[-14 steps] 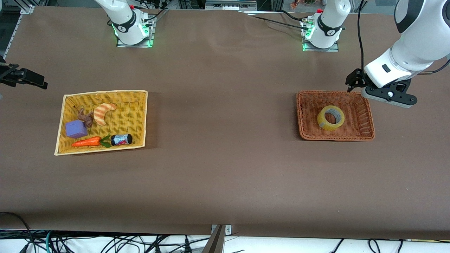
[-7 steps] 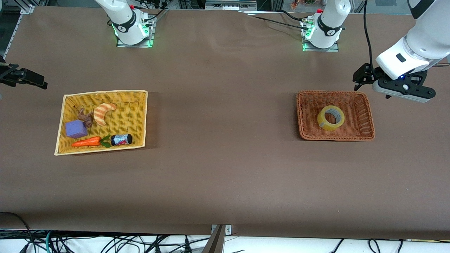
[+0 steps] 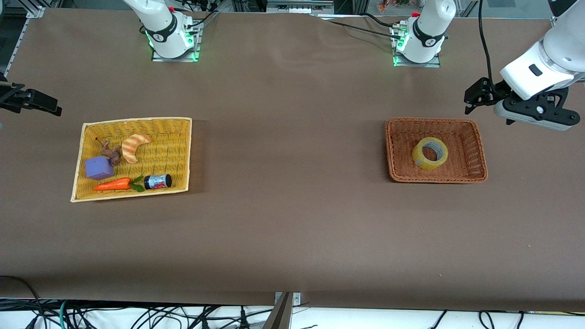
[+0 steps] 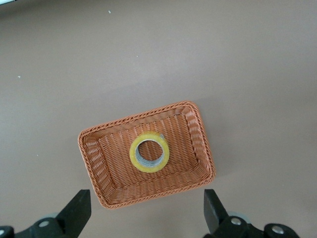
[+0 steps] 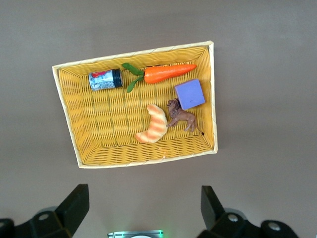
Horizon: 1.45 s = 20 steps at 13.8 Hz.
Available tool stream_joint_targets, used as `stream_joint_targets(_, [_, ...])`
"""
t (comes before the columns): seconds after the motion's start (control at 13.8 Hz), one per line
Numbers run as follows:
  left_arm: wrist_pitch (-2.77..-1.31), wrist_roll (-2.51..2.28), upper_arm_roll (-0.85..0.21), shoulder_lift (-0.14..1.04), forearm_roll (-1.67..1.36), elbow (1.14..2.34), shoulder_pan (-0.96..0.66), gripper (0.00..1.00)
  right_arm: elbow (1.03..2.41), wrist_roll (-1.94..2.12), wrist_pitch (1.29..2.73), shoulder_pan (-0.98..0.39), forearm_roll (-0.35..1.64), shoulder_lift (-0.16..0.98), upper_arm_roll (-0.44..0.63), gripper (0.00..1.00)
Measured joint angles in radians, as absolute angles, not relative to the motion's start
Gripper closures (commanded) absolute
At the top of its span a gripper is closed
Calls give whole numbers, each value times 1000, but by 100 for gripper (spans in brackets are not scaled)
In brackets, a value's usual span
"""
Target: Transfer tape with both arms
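Yellowish and translucent, the tape (image 3: 430,153) lies almost flat in the brown wicker basket (image 3: 475,151), its round hole facing up — we see no long axis on the ring. Our left gripper (image 3: 521,107) hangs over bare table just past the basket's corner toward the left arm's end, fingers (image 4: 77,213) spread wide, nothing between it and the roll. Our right gripper (image 5: 143,213), jaws apart, waits above the yellow basket (image 3: 183,151) holding a croissant (image 3: 134,146), carrot (image 3: 113,184) and purple block (image 3: 98,167) — well apart from the brown basket.

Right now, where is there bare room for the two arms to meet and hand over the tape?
The widest bare patch is the table between the yellow basket and the brown basket, plus the strip nearer the front camera. The tape lies alone in the brown basket. The yellow basket is crowded: croissant, carrot, purple block, can.
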<state>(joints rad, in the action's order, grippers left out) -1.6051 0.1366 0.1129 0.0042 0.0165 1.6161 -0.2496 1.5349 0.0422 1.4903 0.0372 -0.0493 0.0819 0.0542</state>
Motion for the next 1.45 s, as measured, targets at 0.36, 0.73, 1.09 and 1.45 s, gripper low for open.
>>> stream_joint_targets(0.36, [-1604, 135, 91, 9, 15, 1612, -239, 0, 1535, 42, 1490, 37, -49, 82, 55, 0])
stream_joint_targets(0.73, [-1603, 127, -29, 9, 15, 1611, -119, 0, 1535, 42, 1490, 37, -49, 82, 55, 0])
stream_joint_targets(1.09, [-1602, 127, -30, 11, 15, 1611, -110, 0, 1535, 42, 1490, 37, -49, 82, 55, 0])
stream_joint_targets(1.45, [-1597, 37, -30, 14, 14, 1611, -104, 0, 1535, 42, 1490, 37, -49, 82, 55, 0])
